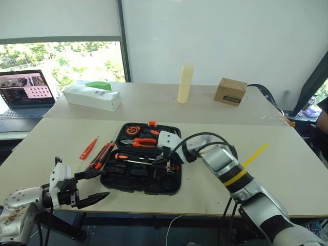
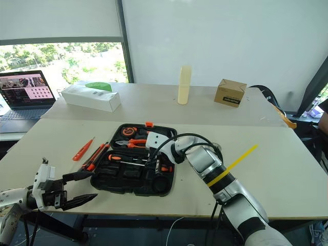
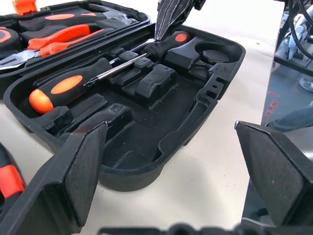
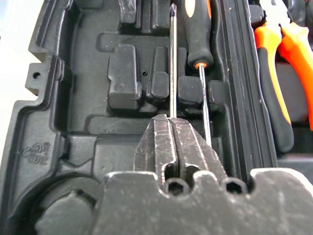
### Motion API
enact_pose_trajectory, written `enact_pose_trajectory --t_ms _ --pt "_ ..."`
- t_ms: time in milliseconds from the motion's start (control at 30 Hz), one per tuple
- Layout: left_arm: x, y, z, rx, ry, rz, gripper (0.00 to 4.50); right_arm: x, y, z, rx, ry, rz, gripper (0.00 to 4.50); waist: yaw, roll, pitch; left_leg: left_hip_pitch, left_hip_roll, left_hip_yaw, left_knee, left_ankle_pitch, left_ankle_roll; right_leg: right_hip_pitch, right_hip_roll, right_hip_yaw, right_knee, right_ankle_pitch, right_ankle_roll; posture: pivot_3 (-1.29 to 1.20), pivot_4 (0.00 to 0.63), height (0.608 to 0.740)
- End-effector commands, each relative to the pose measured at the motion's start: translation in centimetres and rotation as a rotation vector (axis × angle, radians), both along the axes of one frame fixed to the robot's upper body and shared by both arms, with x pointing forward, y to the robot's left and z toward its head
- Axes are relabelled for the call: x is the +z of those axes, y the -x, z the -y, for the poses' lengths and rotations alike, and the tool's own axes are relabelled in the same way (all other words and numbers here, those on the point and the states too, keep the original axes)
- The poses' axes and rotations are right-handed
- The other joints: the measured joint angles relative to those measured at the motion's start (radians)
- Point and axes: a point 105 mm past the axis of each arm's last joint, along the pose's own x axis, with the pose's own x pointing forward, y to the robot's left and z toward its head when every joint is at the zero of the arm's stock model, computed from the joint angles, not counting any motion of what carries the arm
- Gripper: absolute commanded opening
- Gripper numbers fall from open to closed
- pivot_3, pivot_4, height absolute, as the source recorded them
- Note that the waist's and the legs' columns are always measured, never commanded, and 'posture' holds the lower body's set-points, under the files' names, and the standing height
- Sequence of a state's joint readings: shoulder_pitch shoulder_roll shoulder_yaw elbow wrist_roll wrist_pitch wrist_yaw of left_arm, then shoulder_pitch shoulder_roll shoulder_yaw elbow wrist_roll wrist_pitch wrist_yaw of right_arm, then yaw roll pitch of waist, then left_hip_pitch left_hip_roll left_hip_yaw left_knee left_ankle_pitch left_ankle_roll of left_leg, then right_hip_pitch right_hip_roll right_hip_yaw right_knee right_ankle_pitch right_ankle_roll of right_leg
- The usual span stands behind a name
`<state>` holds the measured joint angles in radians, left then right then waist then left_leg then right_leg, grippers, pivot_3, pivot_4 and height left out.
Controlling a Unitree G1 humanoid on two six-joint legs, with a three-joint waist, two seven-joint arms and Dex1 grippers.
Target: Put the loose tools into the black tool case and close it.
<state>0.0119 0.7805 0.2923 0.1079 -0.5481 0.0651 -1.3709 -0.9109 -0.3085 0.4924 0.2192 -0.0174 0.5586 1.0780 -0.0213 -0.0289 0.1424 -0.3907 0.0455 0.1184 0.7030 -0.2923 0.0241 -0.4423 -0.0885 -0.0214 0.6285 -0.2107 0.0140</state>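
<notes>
Right gripper (image 1: 166, 160) pinched shut over the open tool case (image 1: 145, 180) on the worktop (image 1: 287, 169), left gripper (image 1: 92, 187) gaping wide nearer the utility knife (image 1: 101, 155) and tester screwdriver (image 1: 88, 148) lying lengthwise left of the case.

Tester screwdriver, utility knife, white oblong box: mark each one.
Tester screwdriver (image 1: 88, 148), left eye view, mid handle.
Utility knife (image 1: 102, 155), left eye view, mid body.
White oblong box (image 1: 91, 96), left eye view, front side.

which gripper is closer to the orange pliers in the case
Right. The right gripper sits shut over the open black tool case, just in front of the orange pliers. The left gripper hangs open off the case's front left corner.
</notes>
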Motion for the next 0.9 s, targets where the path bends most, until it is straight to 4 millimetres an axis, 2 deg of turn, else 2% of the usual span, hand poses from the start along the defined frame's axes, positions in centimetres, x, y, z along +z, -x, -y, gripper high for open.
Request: enact_pose_trajectory --t_ms 33,400,533,600,667,733,767,800,900 --pt "0.7 -0.1 -0.1 -0.007 -0.025 0.038 4.50 0.0 -0.2 -0.8 0.003 -0.008 0.043 0.02 -0.001 0.000 0.000 0.000 0.000 0.000 0.000 0.000 0.000 0.000 0.000 0.000 0.000 0.000 0.000 0.00 0.150 0.740" --pt "0.7 -0.2 -0.1 0.013 -0.035 0.040 4.50 -2.7 0.1 -2.1 -0.005 0.047 -0.025 0.02 -0.008 0.000 0.000 0.002 0.000 -0.001 0.000 -0.001 0.001 0.001 0.000 0.000 0.001 0.000 -0.001 0.00 0.150 0.740" --pt "0.7 -0.2 -0.3 0.024 -0.039 0.038 4.50 -2.3 0.3 -2.1 0.025 0.031 0.001 0.02 -0.013 0.000 0.000 0.003 0.001 -0.003 0.000 -0.001 0.001 0.002 0.000 0.000 0.002 0.000 -0.001 0.00 0.150 0.740" --pt "0.7 -0.1 -0.3 0.029 -0.039 0.038 4.50 -1.0 0.7 -2.5 0.058 -0.046 0.011 0.02 -0.016 0.000 0.000 0.003 0.001 -0.004 0.000 -0.001 0.001 0.002 0.000 0.000 0.002 0.000 -0.001 0.00 0.150 0.740" --pt "0.9 0.0 -0.7 0.048 -0.037 0.049 4.50 3.1 1.4 -2.7 0.124 -0.253 0.088 0.02 -0.016 0.000 0.000 0.003 0.001 -0.004 0.000 -0.001 0.001 0.002 0.000 0.000 0.001 0.000 -0.001 0.00 0.150 0.740" --pt "1.1 0.1 -1.6 0.088 -0.037 0.059 4.50 6.8 1.6 -1.1 0.092 -0.431 0.128 0.02 -0.016 0.000 0.000 0.001 0.001 -0.005 -0.001 -0.001 0.001 0.001 0.000 -0.001 0.001 0.000 -0.001 0.00 0.150 0.740" --pt "1.2 0.1 -2.0 0.103 -0.037 0.063 4.50 7.6 1.6 -0.3 0.070 -0.475 0.129 0.02 -0.015 0.000 0.000 0.000 0.002 -0.005 -0.001 -0.001 0.001 0.000 0.000 -0.001 0.001 0.000 -0.001 0.00 0.150 0.740" --pt "1.3 0.2 -2.3 0.120 -0.032 0.063 4.50 8.1 2.1 0.3 0.078 -0.504 0.134 0.29 -0.015 0.000 0.000 -0.002 0.002 -0.005 -0.001 0.000 0.000 -0.001 0.000 -0.001 0.002 0.000 -0.001 0.00 0.150 0.740" --pt "1.5 0.6 -5.1 0.258 -0.022 0.069 4.50 8.0 4.4 3.7 0.109 -0.546 0.191 1.24 -0.004 -0.003 -0.002 -0.001 0.002 -0.006 -0.002 0.001 -0.001 0.002 -0.002 -0.004 0.000 0.000 -0.001 0.00 0.150 0.740"
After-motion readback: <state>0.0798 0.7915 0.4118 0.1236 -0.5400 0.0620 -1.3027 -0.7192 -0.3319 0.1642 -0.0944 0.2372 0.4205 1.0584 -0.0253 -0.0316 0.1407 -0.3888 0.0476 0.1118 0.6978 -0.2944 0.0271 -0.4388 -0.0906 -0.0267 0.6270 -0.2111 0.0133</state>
